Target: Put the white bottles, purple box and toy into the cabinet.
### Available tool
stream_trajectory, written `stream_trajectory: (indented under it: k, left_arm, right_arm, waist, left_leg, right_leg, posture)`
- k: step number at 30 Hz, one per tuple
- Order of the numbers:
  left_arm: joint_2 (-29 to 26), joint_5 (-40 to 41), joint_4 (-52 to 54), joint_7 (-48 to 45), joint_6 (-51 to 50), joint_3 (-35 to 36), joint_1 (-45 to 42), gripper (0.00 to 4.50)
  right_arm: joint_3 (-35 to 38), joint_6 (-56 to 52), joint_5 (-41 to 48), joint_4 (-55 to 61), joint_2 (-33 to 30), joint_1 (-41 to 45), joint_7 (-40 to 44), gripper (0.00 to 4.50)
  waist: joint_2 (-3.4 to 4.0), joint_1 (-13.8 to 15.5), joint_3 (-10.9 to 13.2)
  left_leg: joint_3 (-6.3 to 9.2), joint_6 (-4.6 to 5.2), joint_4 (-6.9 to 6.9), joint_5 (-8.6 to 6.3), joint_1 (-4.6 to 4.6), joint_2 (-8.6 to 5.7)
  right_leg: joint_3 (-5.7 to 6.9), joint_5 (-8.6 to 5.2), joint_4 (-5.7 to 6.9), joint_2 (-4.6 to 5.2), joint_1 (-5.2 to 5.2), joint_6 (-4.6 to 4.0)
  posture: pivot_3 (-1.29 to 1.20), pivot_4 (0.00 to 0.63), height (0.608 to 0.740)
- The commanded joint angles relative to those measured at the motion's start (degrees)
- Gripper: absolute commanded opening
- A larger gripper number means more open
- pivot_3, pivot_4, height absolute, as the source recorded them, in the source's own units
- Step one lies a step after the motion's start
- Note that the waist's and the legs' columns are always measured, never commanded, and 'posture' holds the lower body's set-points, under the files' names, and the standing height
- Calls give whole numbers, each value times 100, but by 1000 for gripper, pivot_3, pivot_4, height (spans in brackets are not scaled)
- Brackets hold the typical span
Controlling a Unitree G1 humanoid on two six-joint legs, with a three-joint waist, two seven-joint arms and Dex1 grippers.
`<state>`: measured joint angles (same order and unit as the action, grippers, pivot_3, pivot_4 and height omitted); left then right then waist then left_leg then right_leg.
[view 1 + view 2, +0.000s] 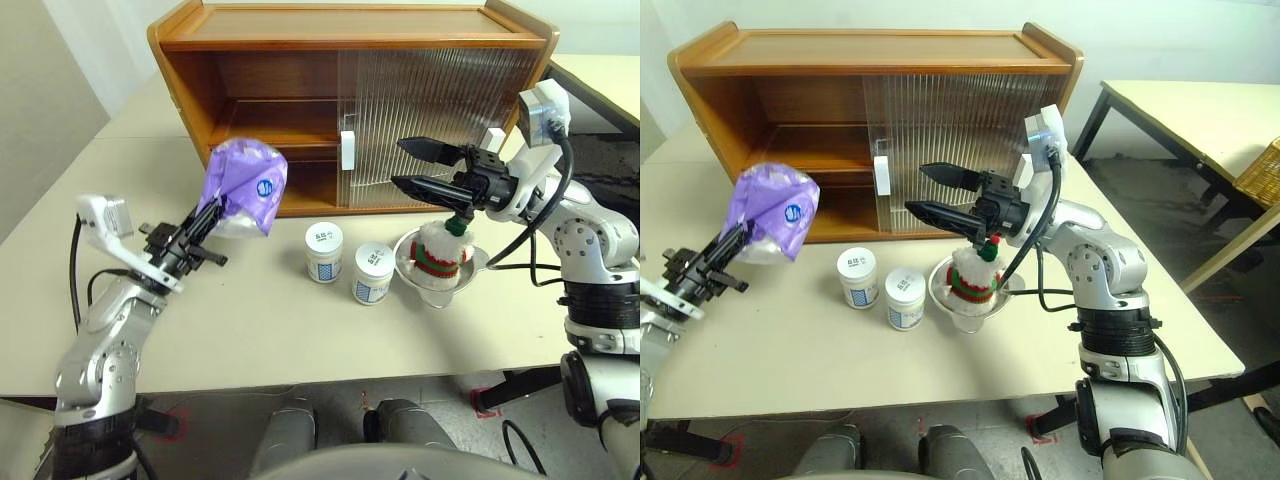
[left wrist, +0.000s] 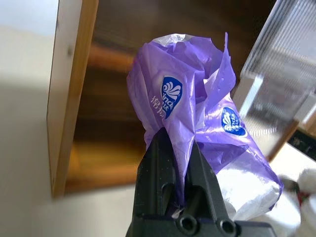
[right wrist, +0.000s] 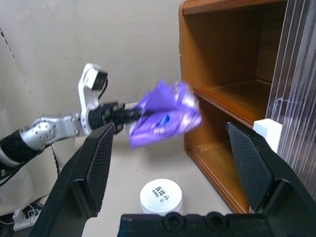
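There are two white bottles, one purple box, one toy and one cabinet. The two white bottles [image 1: 324, 251] [image 1: 373, 273] stand upright and close together on the worktop [image 1: 250, 320], in front of the cabinet [image 1: 350, 100] and between the robot's two arms. The purple box [image 1: 246, 185] is off the worktop, held up in the air in front of the cabinet's open left half: the left hand [image 1: 203, 226] is clenched on its crumpled purple wrapping, and in the left wrist view the two black fingers [image 2: 160, 163] pinch a fold of that wrapping, with the rest of the pack bulging beyond the fingertips. The toy [image 1: 442, 252], with its green hat and red-and-green band, sits in a silver bowl [image 1: 410, 262] on the worktop just to the right of the bottles. The right hand [image 1: 415, 166] hangs above the toy and a little to its left, pointing left, with its fingers spread wide and grasping nothing. The cabinet stands at the back of the worktop; its ribbed sliding doors [image 1: 430, 120] cover the right half, and the two shelves on the left are exposed. In the right wrist view one bottle lies below and between the spread fingers, well apart from them.
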<state>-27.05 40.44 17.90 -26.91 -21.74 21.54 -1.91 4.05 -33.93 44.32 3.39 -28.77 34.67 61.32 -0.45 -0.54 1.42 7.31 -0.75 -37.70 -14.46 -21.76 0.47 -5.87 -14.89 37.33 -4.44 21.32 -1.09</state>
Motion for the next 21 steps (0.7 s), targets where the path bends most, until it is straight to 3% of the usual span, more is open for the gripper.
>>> stream_trajectory:
  k: [1,15,21]
  left_arm:
    - [-62,37,46,390,-320,24,-439,26]
    - [285,-645,-1166,1474,-903,-563,-2603,26]
    - [495,-939,-1709,1810,-1194,-773,-3505,26]
  right_arm:
    - [6,67,-50,41,42,-35,-14,4500]
    - [42,115,-37,139,130,-148,-144,4500]
    - [39,121,-32,164,159,-165,-181,4500]
  waist:
    - [-3,0,2]
    - [-41,7,28]
    - [-65,5,49]
  left_leg:
    - [0,0,-1,0,1,0]
    - [-2,14,-15,14,3,-1]
    - [-6,16,-18,16,0,-8]
  right_leg:
    - [0,1,0,0,-2,1]
    - [-6,23,-4,3,-11,17]
    - [-7,55,-14,2,-12,71]
  posture:
    - [-24,40,740]
    - [-45,43,740]
    - [-50,46,740]
